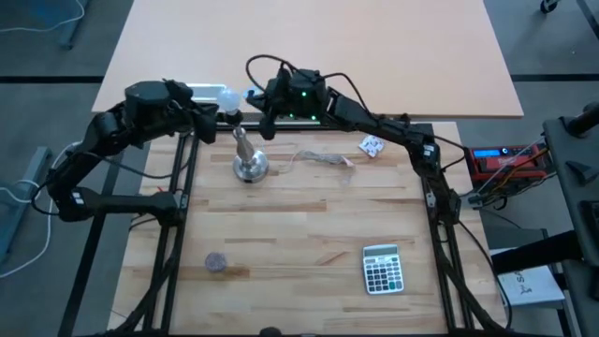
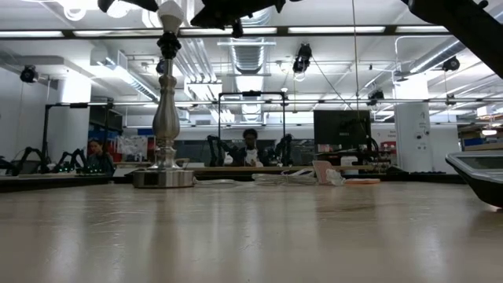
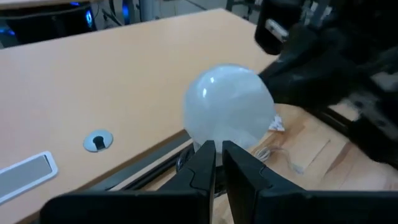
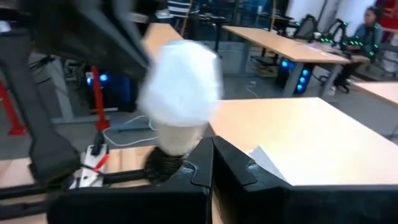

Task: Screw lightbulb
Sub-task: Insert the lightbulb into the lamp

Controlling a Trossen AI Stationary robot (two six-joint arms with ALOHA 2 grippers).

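Note:
The white frosted lightbulb sits on top of the silver stand, which stands upright on its round base at the table's back, somewhat left of centre. In the low view the lightbulb tops the stand. In the right wrist view its neck enters a dark socket. My left gripper is shut, with its tips at the lightbulb's lower side. My right gripper is shut, close beside the lightbulb's neck. The two grippers flank the bulb from left and right. My left gripper has its shut fingertips against the lower side of the globe, coming level from the table's left. Whether they touch it, I cannot tell. My right gripper has its shut fingertips beside the bulb's neck, coming from the table's right. Whether they touch it, I cannot tell.
A calculator lies near the right front and a grey disc at the left front. A crumpled paper scrap and a thin cable lie right of the stand. A tan table stands beyond. People sit in the room behind.

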